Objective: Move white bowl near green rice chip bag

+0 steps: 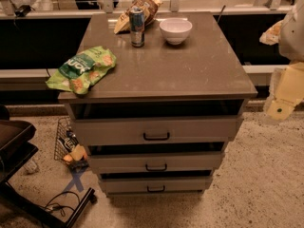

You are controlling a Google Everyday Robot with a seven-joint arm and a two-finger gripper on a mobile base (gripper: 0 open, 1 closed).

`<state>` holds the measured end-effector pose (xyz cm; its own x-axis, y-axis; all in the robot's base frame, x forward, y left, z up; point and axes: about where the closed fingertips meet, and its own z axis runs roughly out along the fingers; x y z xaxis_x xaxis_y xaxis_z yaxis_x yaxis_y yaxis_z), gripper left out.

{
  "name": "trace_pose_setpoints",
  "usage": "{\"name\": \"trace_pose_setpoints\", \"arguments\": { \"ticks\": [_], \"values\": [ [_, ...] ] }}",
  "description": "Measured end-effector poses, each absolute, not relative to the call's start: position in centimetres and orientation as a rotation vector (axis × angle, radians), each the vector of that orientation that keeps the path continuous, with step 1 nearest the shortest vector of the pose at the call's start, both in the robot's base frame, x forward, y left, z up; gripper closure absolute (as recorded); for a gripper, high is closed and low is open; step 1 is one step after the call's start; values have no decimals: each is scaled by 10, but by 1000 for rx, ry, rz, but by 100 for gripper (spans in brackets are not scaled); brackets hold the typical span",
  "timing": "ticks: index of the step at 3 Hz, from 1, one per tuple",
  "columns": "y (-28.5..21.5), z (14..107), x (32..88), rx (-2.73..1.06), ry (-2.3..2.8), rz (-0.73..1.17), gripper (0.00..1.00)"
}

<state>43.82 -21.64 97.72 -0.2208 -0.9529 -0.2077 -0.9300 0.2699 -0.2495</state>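
Observation:
The white bowl (175,30) stands upright near the back of the grey cabinet top (190,70), right of centre. The green rice chip bag (83,69) lies at the front left corner of the top and partly hangs over the left edge. The bowl and the bag are far apart, with a can between them toward the back. My gripper (280,107) is at the right edge of the view, beside the cabinet's right front corner and off the top, far from the bowl. It holds nothing that I can see.
A tall blue can (137,26) stands left of the bowl. A brown and tan snack bag (138,9) lies behind the can. The cabinet has three drawers (156,129). A wire basket (69,144) and a black stand (19,151) sit on the floor at left.

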Motion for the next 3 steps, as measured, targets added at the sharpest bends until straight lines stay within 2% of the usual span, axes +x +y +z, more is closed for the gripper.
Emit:
{"name": "trace_pose_setpoints", "arguments": {
  "ticks": [1, 2, 3],
  "values": [
    [-216, 977, 438, -1723, 2229, -102, 0],
    [-213, 989, 457, -1681, 2159, -187, 0],
    [-213, 1019, 520, -1614, 2007, -375, 0]
  ]
}}
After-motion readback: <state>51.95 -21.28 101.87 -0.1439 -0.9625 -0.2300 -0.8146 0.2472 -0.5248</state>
